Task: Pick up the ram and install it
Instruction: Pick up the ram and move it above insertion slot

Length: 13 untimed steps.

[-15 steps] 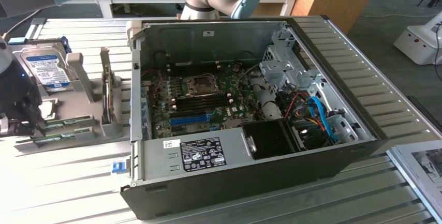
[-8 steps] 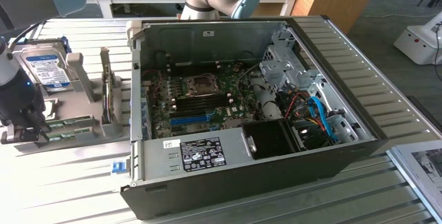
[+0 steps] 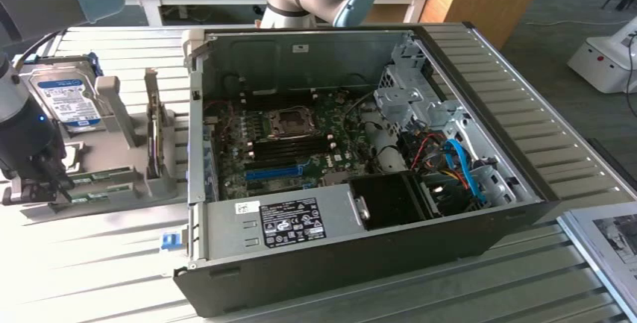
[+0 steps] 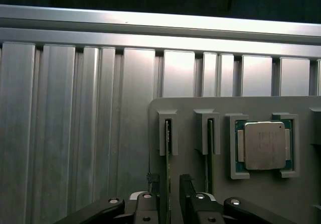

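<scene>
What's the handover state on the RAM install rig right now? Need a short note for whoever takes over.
Gripper: open, down over the parts fixture, one finger on each side of the ram; nothing held.
Ram: standing on edge in its holder on the fixture. A second stick is in the next holder, with a CPU beside that.
Computer case: open, to the exterior view's right of the fixture, motherboard exposed.
Done: gripper lined up on the ram, nothing more.
Left: grip and lift the ram, then install it in the motherboard.
</scene>
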{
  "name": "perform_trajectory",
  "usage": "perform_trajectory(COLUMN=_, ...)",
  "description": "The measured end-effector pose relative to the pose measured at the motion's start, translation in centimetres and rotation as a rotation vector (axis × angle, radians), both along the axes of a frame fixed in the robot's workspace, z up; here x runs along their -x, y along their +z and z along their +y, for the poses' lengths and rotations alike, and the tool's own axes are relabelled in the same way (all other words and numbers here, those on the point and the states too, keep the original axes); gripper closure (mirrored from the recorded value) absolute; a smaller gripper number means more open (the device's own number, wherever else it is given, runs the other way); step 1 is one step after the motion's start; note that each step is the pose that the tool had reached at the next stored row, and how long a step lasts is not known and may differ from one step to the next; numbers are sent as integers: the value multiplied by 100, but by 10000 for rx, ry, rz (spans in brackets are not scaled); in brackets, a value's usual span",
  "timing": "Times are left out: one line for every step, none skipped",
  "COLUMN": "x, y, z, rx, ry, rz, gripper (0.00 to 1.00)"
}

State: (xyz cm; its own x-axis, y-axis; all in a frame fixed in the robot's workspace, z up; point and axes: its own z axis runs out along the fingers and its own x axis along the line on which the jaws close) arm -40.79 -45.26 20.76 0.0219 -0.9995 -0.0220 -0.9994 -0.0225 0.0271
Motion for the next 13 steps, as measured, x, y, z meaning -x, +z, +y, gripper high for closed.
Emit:
perform_trajectory(x=0, y=0, z=0, rx=0, ry=1, rz=1, gripper=70)
perform_trajectory(x=0, y=0, z=0, rx=1, ry=0, rz=1, gripper=70)
perform_trajectory(x=0, y=0, z=0, rx=1, ry=0, rz=1, gripper=70)
perform_trajectory(x=-2, y=1, z=1, rx=1, ry=0, rz=1, gripper=70)
perform_trajectory(x=-6, y=1, z=2, rx=0, ry=0, rz=0, gripper=70)
perform_trajectory(x=-13, y=1, z=1, rx=1, ry=1, rz=1, gripper=70)
perform_trajectory(x=-22, y=1, z=1, rx=1, ry=2, rz=1, gripper=70)
perform_trajectory(x=-33, y=1, z=1, rx=1, ry=2, rz=1, gripper=70)
perform_trajectory(x=-47, y=1, z=1, rx=2, ry=1, rz=2, gripper=70)
perform_trajectory(x=-61, y=0, z=1, rx=1, ry=2, rz=1, gripper=70)
perform_trajectory(x=-75, y=1, z=1, rx=1, ry=2, rz=1, gripper=70)
perform_trajectory(x=-89, y=1, z=1, rx=1, ry=2, rz=1, gripper=70)
perform_trajectory(x=-104, y=1, z=1, rx=1, ry=1, rz=1, gripper=70)
